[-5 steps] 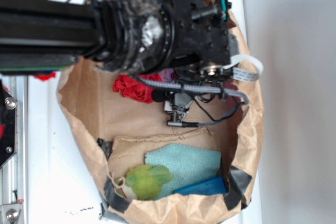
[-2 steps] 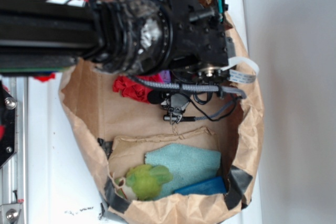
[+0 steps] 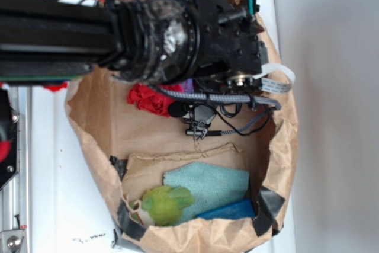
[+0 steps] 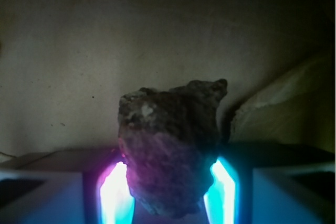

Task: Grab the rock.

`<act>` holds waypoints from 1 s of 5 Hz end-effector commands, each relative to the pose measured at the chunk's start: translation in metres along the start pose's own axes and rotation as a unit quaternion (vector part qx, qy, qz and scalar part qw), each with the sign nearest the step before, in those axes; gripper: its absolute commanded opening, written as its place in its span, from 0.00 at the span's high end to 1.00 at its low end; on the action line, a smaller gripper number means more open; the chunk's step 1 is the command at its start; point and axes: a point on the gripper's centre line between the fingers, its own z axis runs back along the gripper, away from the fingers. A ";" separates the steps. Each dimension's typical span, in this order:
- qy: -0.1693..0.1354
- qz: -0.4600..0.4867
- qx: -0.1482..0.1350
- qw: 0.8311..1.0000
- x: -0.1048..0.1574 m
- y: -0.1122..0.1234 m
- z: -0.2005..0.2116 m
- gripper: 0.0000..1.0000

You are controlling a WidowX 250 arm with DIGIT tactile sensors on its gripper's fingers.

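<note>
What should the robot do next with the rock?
Probably lift straight up a little. In the wrist view the rock sits between the two glowing fingers of the pincer, which appear pressed against its sides, so the grip looks made.

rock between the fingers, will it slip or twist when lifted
The rock looks rigid and probably dense for its size. Its rough, mottled surface should grip the glowing pads well. Being lumpy and irregular, it may pivot slightly, since flat pads likely touch only a few high spots.
</note>
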 end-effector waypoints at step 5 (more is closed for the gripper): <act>-0.086 -0.010 -0.010 0.996 -0.016 -0.026 0.125 1.00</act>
